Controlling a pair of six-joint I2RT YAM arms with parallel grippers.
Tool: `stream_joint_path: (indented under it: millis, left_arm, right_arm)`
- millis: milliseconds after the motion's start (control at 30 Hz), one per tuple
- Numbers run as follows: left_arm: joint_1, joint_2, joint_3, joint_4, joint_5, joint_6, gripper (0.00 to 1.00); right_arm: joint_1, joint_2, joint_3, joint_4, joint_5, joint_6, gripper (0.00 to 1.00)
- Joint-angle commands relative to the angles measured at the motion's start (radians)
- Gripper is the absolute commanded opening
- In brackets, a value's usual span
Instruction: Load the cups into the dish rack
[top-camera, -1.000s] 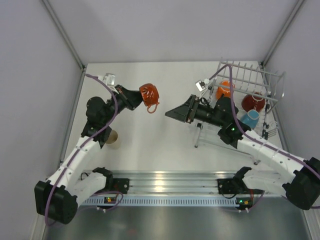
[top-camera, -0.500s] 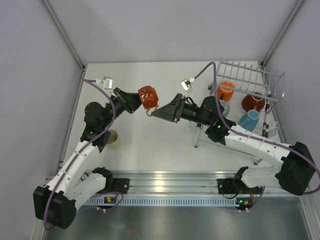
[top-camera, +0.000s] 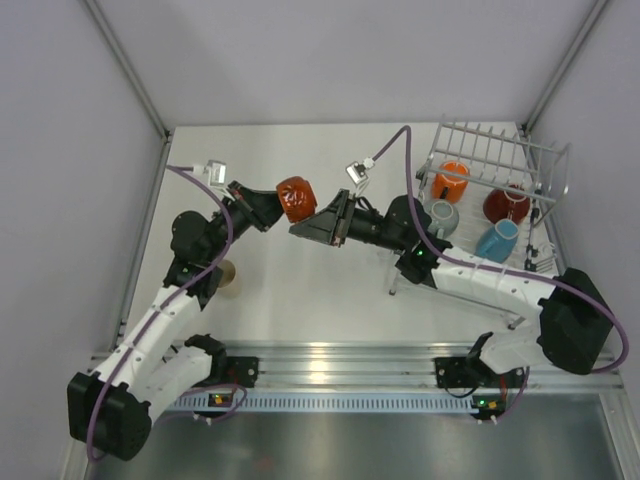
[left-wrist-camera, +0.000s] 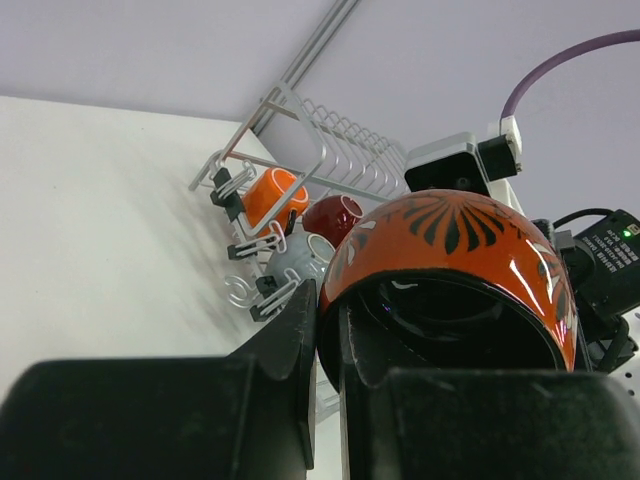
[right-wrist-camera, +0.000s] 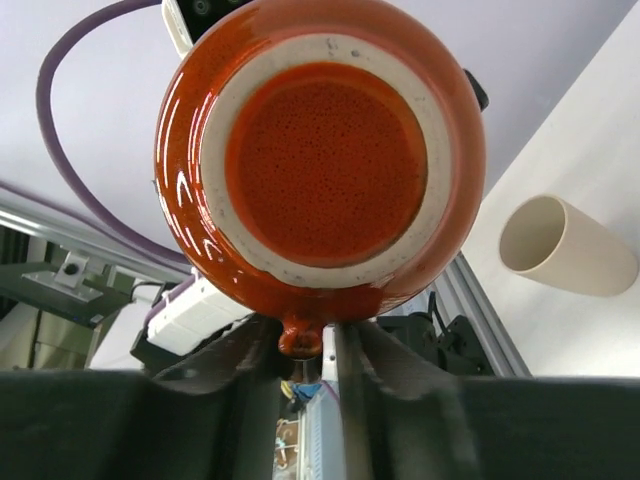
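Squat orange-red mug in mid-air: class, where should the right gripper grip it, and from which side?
Probably the mug by its handle, coming from the base side. The left gripper clamps the rim, so the base is the free end, and it faces the right gripper.

Six mugs in all: one orange-red mug (top-camera: 296, 197), one bright orange mug (top-camera: 450, 180), one dark red mug (top-camera: 505, 204), one light blue mug (top-camera: 499, 240), one grey mug (top-camera: 441, 216), one cream mug (top-camera: 228, 276). Four of the six in the rack (top-camera: 470, 205), one held off the table (top-camera: 330, 290), one down on it. One rack, with an upper wire shelf over a lower level. Two arms, left arm (top-camera: 160, 320) and right arm (top-camera: 500, 290). Two grippers, left gripper (top-camera: 274, 204) and right gripper (top-camera: 300, 227). Two purple cables (left-wrist-camera: 580, 48), one to each arm.
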Motion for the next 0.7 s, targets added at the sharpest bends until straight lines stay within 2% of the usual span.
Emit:
stream_joint_path:
  millis: [0,133,167,233,267,400,667]
  left_arm:
    - [-0.007,-0.032,-0.016,0.137,0.004,-0.004,0.00]
    - [-0.007,-0.032,-0.020,0.138,0.004,-0.004,0.00]
    - [-0.007,-0.031,-0.021,0.138,0.006,-0.005,0.03]
    - [-0.007,-0.026,-0.018,0.138,0.006,-0.011,0.13]
    - [-0.005,-0.028,-0.019,0.137,0.007,-0.013,0.24]
    - [-0.007,-0.026,-0.015,0.138,0.024,-0.020,0.45]
    - [-0.007,-0.008,-0.019,0.137,0.029,-0.037,0.64]
  right_arm:
    - [0.018,0.004,0.034,0.129,0.021,0.012,0.26]
    - [0.018,-0.009,0.003,0.149,0.033,0.020,0.03]
    - [0.016,-0.019,-0.001,0.149,0.036,0.014,0.00]
    - [0.016,-0.030,-0.015,0.149,0.052,0.008,0.00]
    - [0.016,-0.042,-0.018,0.139,0.058,0.003,0.00]
    - [0.009,-0.075,-0.040,0.111,0.091,-0.015,0.00]
    - [-0.051,-0.206,-0.118,-0.042,0.187,-0.070,0.00]
